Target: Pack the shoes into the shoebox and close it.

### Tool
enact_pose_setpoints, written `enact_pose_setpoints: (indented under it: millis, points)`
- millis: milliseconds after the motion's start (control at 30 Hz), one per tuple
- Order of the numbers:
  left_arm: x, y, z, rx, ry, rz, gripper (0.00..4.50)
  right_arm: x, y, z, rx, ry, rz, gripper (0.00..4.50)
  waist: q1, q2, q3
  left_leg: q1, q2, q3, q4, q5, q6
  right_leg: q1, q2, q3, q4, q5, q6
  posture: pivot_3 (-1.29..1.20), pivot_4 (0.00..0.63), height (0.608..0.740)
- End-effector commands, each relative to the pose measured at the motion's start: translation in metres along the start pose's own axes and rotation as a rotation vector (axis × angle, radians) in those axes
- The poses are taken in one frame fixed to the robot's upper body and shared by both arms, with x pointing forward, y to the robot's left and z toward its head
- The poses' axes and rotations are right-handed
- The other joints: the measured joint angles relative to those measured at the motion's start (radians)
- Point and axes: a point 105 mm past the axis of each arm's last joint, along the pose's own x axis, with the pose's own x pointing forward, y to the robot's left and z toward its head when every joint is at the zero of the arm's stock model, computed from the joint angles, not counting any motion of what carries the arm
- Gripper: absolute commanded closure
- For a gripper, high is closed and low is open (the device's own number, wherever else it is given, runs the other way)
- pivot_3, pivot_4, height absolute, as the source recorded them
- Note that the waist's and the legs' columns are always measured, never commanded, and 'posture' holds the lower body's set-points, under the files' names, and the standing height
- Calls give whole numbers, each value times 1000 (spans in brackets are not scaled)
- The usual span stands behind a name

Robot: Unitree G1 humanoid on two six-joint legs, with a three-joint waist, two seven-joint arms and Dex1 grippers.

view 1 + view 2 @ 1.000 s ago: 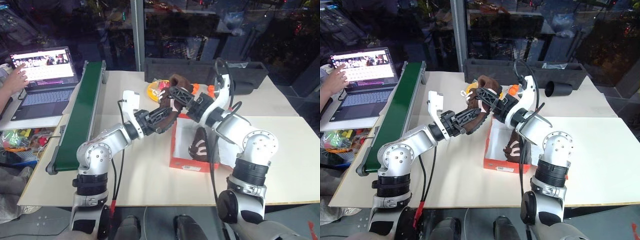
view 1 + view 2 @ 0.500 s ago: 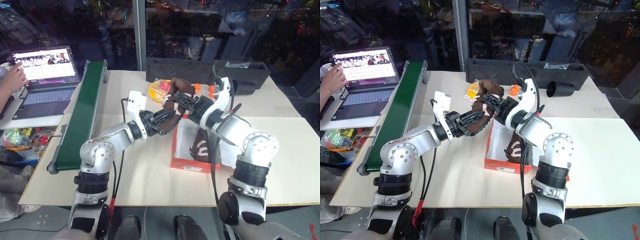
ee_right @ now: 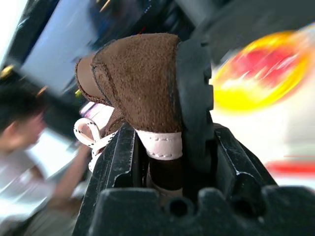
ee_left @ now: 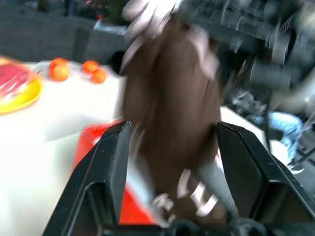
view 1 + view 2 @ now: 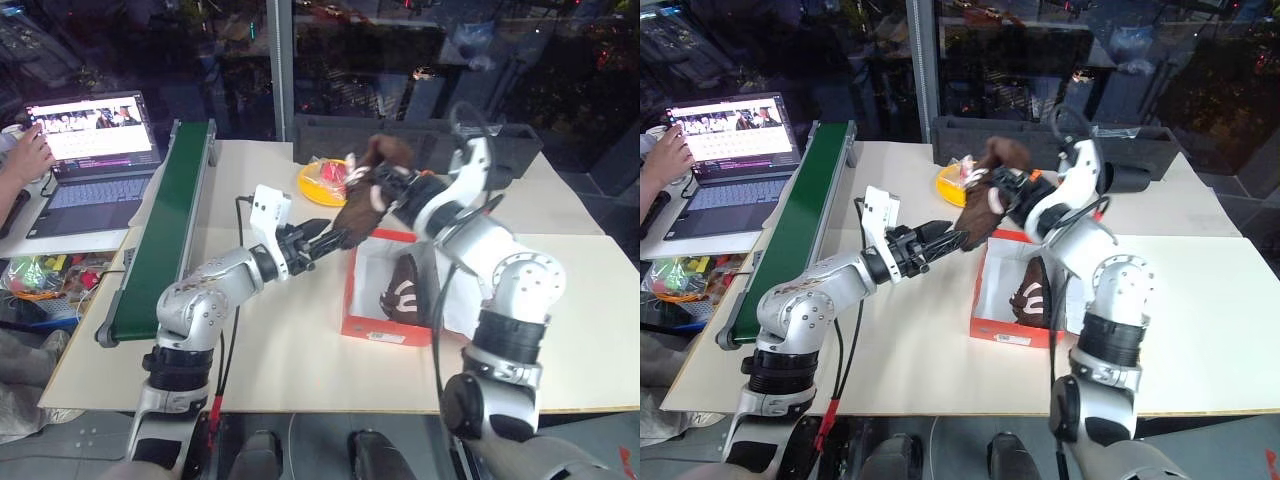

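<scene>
Your right gripper (image 5: 392, 186) clamps its jaws on the heel of a shoe (image 5: 362, 202) above the shoebox (image 5: 352, 290) at frame centre, ready to lower it beside its mate; the left gripper (image 5: 325, 240) stands with jaws wide around the toe, apparently letting go.

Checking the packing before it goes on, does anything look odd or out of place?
One shoe is in the box. The other shoe hangs in the air over the box's rim, tilted, clamped at the heel by the right gripper.

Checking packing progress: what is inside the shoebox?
One brown shoe lies inside the shoebox. Its white floor shows beside it; the far-right part is hidden behind the right arm.
</scene>
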Motion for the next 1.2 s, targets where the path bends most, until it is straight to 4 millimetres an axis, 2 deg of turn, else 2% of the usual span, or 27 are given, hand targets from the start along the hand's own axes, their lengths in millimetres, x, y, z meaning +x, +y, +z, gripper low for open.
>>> enact_pose_setpoints:
  millis: [33, 167, 300, 433, 567, 733, 900, 967, 1100, 1200]
  points:
    - [-7, -14, -9, 175, 48, -136, 1571, -2, -13, -2, 1, 125, -44, 2759, 1, 0, 0, 0, 0, 0, -1, 0, 0, 0, 0, 0, 0, 0, -1, 0, 150, 719]
    - [-14, -27, -18, 231, 81, -259, 1571, -8, -28, -18, 8, 264, -98, 2759, 1, 0, 0, 1, 0, 1, -8, 0, 0, -2, 0, 0, -1, -2, -4, 0, 150, 719]
    - [-15, -37, -24, 259, 92, -333, 1571, -13, -43, -51, -8, 406, -161, 2759, 1, 0, 0, 1, 0, 0, -13, 0, 1, -4, 0, 0, 0, -6, -5, 0, 150, 719]
    - [-12, -40, -28, 279, 101, -349, 1571, -12, -49, -77, 9, 478, -191, 2759, 0, 0, 0, 0, 0, 0, -13, -1, 2, -4, 0, 0, -1, -7, -5, 0, 150, 719]
    - [-9, -41, -29, 278, 98, -343, 1571, -6, -48, -99, 27, 523, -204, 2759, 1, 0, 0, 1, 0, 0, -13, -1, 2, -4, 0, 0, 0, -7, -5, 0, 150, 719]
    - [-8, -41, -31, 279, 97, -336, 1571, 1, -47, -109, 43, 540, -223, 2759, 0, 1, 0, 1, 0, 0, -13, -1, 2, -4, 0, 0, 1, -7, -5, 0, 150, 719]
    - [-8, -39, -32, 287, 99, -320, 1571, 10, -46, -106, 39, 528, -234, 2759, 1, 1, 0, 1, 0, 0, -12, -1, 2, -4, 0, -1, 1, -7, -5, 0, 150, 719]
    - [-6, -40, -32, 289, 96, -317, 1571, 16, -51, -125, 21, 570, -266, 2759, 0, 1, 0, 2, 0, 0, -12, -1, 2, -4, 0, -1, 1, -7, -5, 0, 150, 719]
    - [-4, -41, -32, 294, 90, -316, 1571, 20, -63, -147, -14, 612, -318, 2759, -1, 1, 0, 3, 0, 0, -12, -1, 2, -2, 0, -1, 1, -7, -5, 0, 150, 719]
    - [-3, -41, -30, 299, 81, -310, 1571, 12, -84, -178, -45, 692, -385, 2759, 2, 1, -1, 4, 0, 0, -12, -1, 2, 0, 0, -1, 1, -7, -5, 0, 150, 719]
